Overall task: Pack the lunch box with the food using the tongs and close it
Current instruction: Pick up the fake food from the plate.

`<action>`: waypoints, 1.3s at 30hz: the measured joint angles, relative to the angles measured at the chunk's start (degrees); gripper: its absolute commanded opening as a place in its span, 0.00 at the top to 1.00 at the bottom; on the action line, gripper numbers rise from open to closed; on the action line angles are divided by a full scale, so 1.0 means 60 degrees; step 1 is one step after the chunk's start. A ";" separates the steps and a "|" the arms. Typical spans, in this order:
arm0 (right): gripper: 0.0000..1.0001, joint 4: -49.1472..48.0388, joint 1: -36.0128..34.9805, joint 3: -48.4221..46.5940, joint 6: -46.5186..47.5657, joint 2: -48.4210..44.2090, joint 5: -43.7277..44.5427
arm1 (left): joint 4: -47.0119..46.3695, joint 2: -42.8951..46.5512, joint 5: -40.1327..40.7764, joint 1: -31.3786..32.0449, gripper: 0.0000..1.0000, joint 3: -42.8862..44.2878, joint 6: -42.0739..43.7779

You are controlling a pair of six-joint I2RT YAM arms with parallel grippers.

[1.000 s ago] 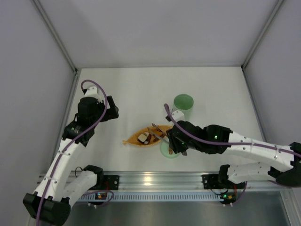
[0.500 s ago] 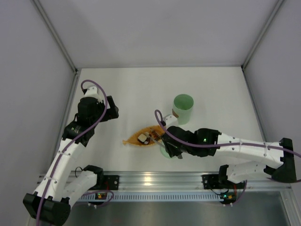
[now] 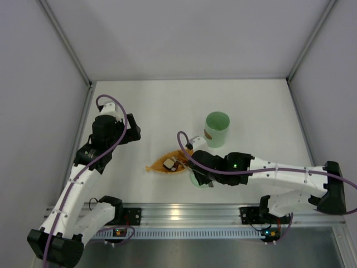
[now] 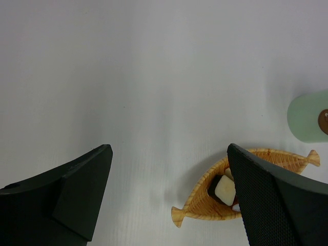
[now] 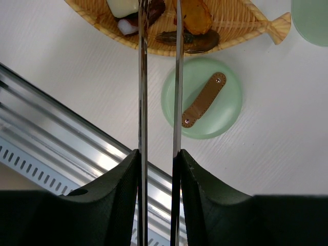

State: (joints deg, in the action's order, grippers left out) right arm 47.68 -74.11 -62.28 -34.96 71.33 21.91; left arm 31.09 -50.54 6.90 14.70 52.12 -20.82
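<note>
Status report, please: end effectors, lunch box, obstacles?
Right end effector shut on tongs, tips at food. Left end effector open. Lunch box open, lid off.

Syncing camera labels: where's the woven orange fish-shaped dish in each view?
Top external: woven orange fish-shaped dish just below centre.
Left wrist: lower right, partly hidden.
Right wrist: top edge, under the slim grey-white tongs' tips.
Shared landmark: pale mint-green cylindrical container, in all three.

1. No text, brand, number or sign can be read in any view.
2. The lunch box [image 3: 217,127] has a brown patch [image 4: 323,121] on its side, too small and cut off to tell whether it bears lettering.
</note>
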 measured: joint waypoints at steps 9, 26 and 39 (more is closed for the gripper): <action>0.66 -0.0215 0.0000 0.0000 0.0007 0.0095 0.0015 | 0.0000 0.0000 0.0000 0.0000 0.01 0.0000 0.0000; 0.69 -0.0375 -0.0004 0.0317 -0.0004 0.0095 -0.0007 | 0.0004 0.0000 0.0000 0.0000 0.01 0.0000 0.0000; 0.68 -0.0401 -0.0004 0.0321 -0.0022 0.0095 -0.0146 | 0.0004 0.0000 0.0000 0.0000 0.01 0.0000 0.0000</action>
State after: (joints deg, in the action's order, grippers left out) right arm 45.28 -74.13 -60.36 -35.09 71.90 21.04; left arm 31.11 -50.54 6.90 14.70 52.12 -20.82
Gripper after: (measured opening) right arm 0.320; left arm 0.990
